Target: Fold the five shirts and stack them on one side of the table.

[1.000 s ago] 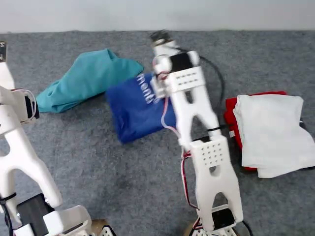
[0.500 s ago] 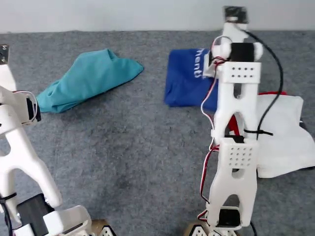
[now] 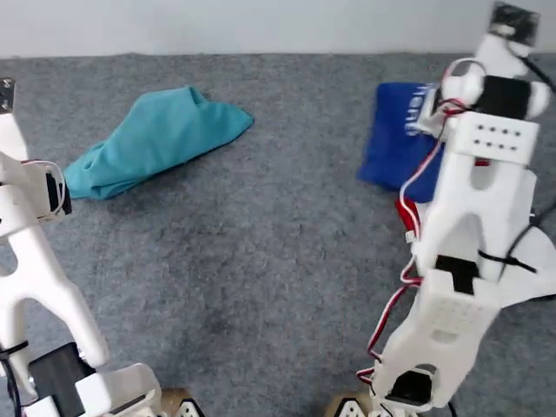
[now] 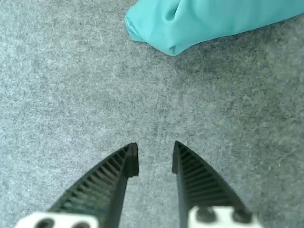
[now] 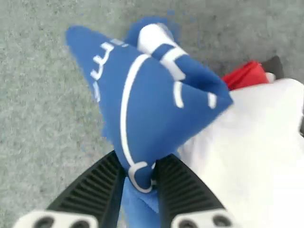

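Grey carpet [image 3: 261, 261] — right arm [image 3: 469, 217] stretched far, right fingers [image 5: 90, 190] pinching the blue shirt [image 5: 142, 109] — left fingers [image 4: 114, 175] apart

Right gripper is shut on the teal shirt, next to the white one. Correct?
Not quite. The right gripper is shut on the blue shirt, not the teal shirt, next to the white shirt; the right wrist view shows it. The teal shirt lies apart on the table.

Bright, even light, soft faint shadow along the teal shirt [image 3: 156, 139] edge
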